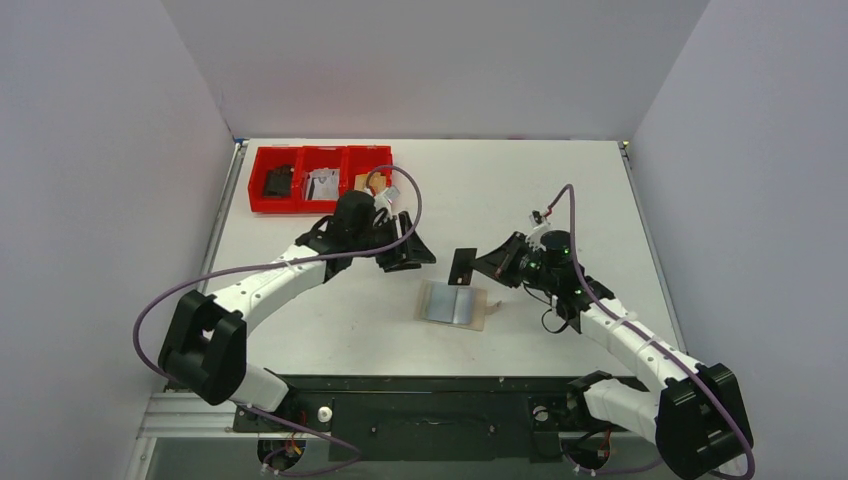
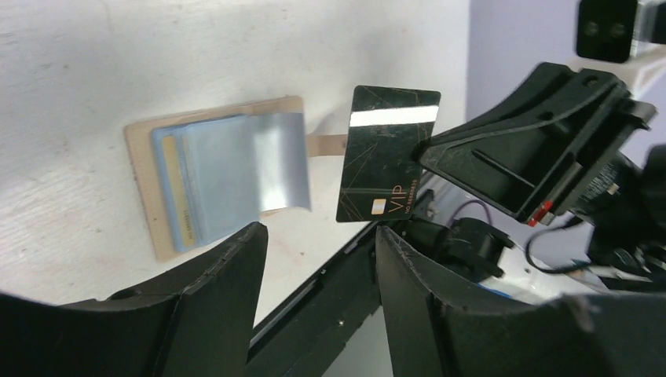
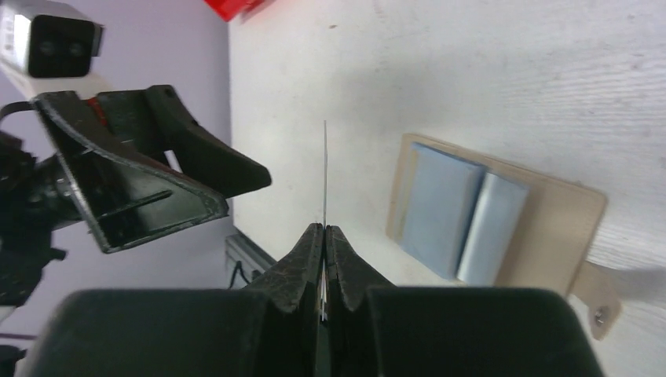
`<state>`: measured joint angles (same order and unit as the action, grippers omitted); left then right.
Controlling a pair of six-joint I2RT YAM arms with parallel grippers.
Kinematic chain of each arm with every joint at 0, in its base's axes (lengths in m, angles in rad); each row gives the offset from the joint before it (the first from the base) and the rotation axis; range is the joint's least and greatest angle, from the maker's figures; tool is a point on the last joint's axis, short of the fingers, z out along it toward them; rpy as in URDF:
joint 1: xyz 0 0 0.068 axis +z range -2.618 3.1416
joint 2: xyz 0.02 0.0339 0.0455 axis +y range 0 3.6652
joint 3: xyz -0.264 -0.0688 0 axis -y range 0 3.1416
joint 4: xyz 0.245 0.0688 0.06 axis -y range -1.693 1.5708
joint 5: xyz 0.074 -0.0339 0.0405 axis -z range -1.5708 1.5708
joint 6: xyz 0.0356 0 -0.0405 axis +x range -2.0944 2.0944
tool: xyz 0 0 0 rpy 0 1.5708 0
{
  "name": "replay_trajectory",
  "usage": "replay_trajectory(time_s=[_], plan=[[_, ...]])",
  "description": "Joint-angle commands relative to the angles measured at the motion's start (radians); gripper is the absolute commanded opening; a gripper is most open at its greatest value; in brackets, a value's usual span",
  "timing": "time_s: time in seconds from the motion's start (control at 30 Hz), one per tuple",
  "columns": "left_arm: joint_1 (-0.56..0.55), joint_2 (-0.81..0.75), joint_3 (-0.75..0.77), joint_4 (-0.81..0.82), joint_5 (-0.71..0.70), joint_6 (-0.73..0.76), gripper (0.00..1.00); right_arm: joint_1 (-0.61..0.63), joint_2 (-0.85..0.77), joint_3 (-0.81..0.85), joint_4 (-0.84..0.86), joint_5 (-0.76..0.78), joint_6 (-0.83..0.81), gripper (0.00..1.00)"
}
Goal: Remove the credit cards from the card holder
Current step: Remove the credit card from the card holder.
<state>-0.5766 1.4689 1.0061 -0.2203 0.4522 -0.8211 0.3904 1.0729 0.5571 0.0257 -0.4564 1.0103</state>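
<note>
We note right gripper (image 3: 324,230) clamped on dark card (image 2: 389,157), held clear of card holder (image 3: 561,228); left gripper (image 2: 318,236) parted, empty, so nothing hinders it.

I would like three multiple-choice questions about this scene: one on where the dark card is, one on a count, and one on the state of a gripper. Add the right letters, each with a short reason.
1. Where is the dark card?
A. inside the card holder
B. pinched in the right gripper, raised off the table
C. in the red tray

2. How many compartments does the red tray have?
A. two
B. three
C. five

3. How does the left gripper stand?
A. open, holding nothing
B. shut on the card holder
C. shut on one of the pale blue sleeves

Answers:
1 B: the right wrist view shows the fingers closed on the card's edge.
2 B: the top view shows three sections side by side.
3 A: a clear gap shows between its fingers, and the pale blue sleeves are part of the holder.
</note>
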Motion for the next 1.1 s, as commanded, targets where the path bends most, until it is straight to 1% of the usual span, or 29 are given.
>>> replay_trajectory(time_s=[0.0, 0.1, 0.27, 0.43, 0.53, 0.6, 0.67, 0.8, 0.9, 0.93, 0.97, 1.0, 1.07], plan=[[0.036, -0.049, -0.038, 0.218, 0.219, -0.063, 0.51, -0.015, -0.022, 0.034, 0.221, -0.137, 0.130, 0.00], [0.045, -0.052, -0.060, 0.315, 0.292, -0.103, 0.52, -0.020, -0.020, 0.018, 0.313, -0.171, 0.209, 0.00], [0.046, -0.034, -0.081, 0.415, 0.350, -0.176, 0.52, -0.020, -0.004, 0.009, 0.426, -0.210, 0.278, 0.00], [0.046, -0.013, -0.121, 0.580, 0.401, -0.289, 0.52, -0.020, 0.003, 0.006, 0.440, -0.225, 0.290, 0.00], [0.045, 0.000, -0.131, 0.617, 0.409, -0.316, 0.50, -0.019, 0.005, 0.004, 0.441, -0.233, 0.288, 0.00], [0.044, 0.007, -0.140, 0.646, 0.416, -0.337, 0.47, -0.018, 0.006, 0.004, 0.441, -0.235, 0.286, 0.00], [0.044, 0.015, -0.150, 0.693, 0.423, -0.363, 0.39, -0.017, 0.006, 0.004, 0.437, -0.236, 0.284, 0.00], [0.041, 0.031, -0.168, 0.765, 0.438, -0.412, 0.27, -0.013, -0.001, 0.004, 0.412, -0.232, 0.264, 0.00], [0.034, 0.040, -0.171, 0.787, 0.442, -0.431, 0.20, -0.011, -0.003, 0.003, 0.397, -0.230, 0.255, 0.00], [0.030, 0.044, -0.171, 0.793, 0.441, -0.435, 0.13, -0.011, -0.004, 0.002, 0.394, -0.229, 0.252, 0.00], [0.025, 0.044, -0.171, 0.797, 0.441, -0.436, 0.09, -0.009, -0.005, 0.001, 0.385, -0.227, 0.244, 0.00], [0.023, 0.048, -0.170, 0.799, 0.438, -0.438, 0.01, -0.009, -0.006, 0.004, 0.377, -0.226, 0.240, 0.00], [0.017, 0.048, -0.170, 0.799, 0.433, -0.437, 0.00, -0.007, -0.012, 0.008, 0.338, -0.219, 0.224, 0.00]])
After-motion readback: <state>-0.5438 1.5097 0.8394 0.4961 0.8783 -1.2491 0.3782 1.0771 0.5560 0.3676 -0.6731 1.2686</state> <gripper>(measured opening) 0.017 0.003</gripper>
